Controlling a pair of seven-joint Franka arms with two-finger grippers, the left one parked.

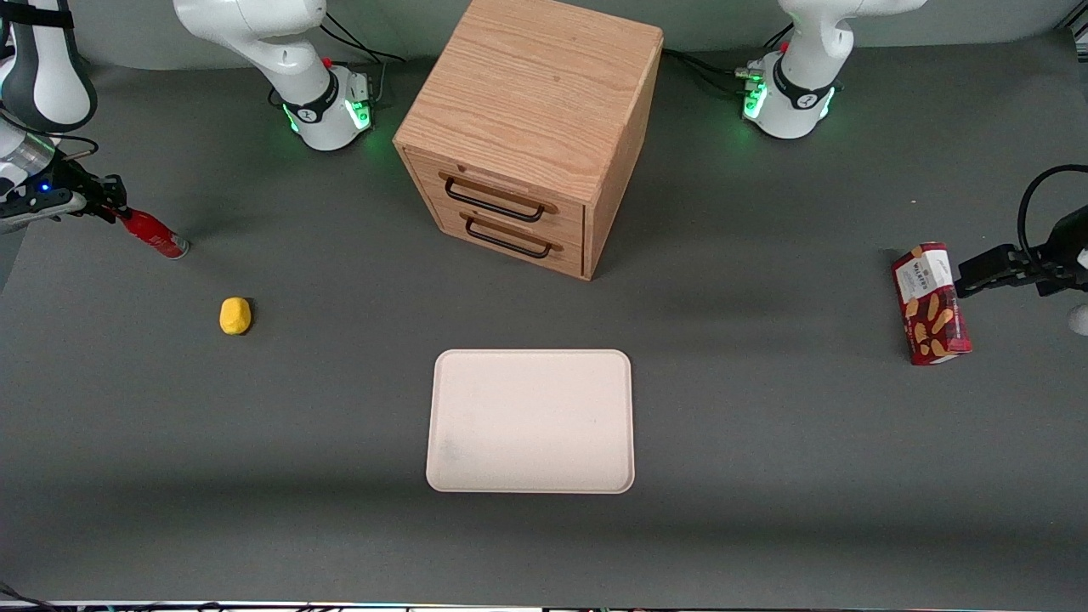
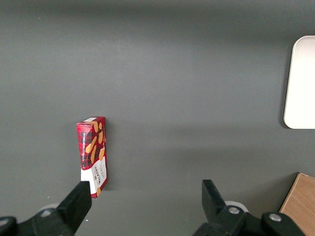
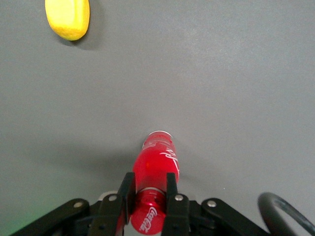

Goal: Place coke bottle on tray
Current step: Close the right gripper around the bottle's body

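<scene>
The coke bottle (image 1: 156,235) (image 3: 156,164) is slim and red, upright, with its base near the table at the working arm's end. My gripper (image 1: 119,214) (image 3: 150,189) is shut on the bottle's neck, one black finger pressed to each side just below the red cap. The tray (image 1: 530,421) is flat, pale cream and lies bare, nearer the front camera than the wooden cabinet, well away from the bottle toward the table's middle.
A yellow lump (image 1: 235,315) (image 3: 68,17) lies between the bottle and the tray. The wooden two-drawer cabinet (image 1: 531,127) stands mid-table. A red snack box (image 1: 930,303) (image 2: 93,155) lies toward the parked arm's end.
</scene>
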